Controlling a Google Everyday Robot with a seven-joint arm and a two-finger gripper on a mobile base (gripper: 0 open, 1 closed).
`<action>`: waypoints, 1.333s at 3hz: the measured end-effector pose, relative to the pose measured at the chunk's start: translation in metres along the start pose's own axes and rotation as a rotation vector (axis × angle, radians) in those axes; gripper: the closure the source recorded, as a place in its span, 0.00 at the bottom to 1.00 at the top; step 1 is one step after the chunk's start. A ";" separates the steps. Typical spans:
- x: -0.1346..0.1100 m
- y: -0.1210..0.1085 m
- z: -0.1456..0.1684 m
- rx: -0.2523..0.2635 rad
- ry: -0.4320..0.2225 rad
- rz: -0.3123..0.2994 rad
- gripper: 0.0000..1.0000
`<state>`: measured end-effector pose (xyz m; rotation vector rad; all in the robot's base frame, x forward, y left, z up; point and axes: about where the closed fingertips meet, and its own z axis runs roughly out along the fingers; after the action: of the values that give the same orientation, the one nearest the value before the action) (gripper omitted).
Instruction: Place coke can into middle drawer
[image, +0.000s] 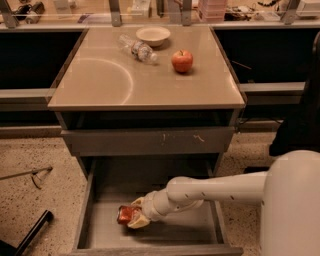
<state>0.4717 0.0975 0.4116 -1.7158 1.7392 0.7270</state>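
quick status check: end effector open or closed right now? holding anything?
End effector: closed on the coke can, down inside the open middle drawer, left of its centre.

Coke can (127, 214) in claw (133, 217), left inside middle drawer (192, 232); apple (182, 61), bottle (138, 49), bowl (153, 35) on cabinet top (100, 82) behind.

The tan table (100, 95) fills the upper middle of the frame. Near its far edge sits a pale bowl (153, 35). Just beside it, lower left, a clear plastic bottle (138, 49) lies on its side. A red apple (182, 61) stands to their right. Low in the frame, the gripper (134, 218) clasps the coke can (127, 214) inside the open middle drawer (100, 235).
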 end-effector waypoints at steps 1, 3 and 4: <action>0.012 0.000 0.032 -0.059 0.003 -0.011 1.00; 0.012 -0.001 0.035 -0.063 0.000 -0.009 0.58; 0.012 -0.001 0.035 -0.063 0.000 -0.009 0.35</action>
<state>0.4733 0.1152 0.3791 -1.7640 1.7250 0.7855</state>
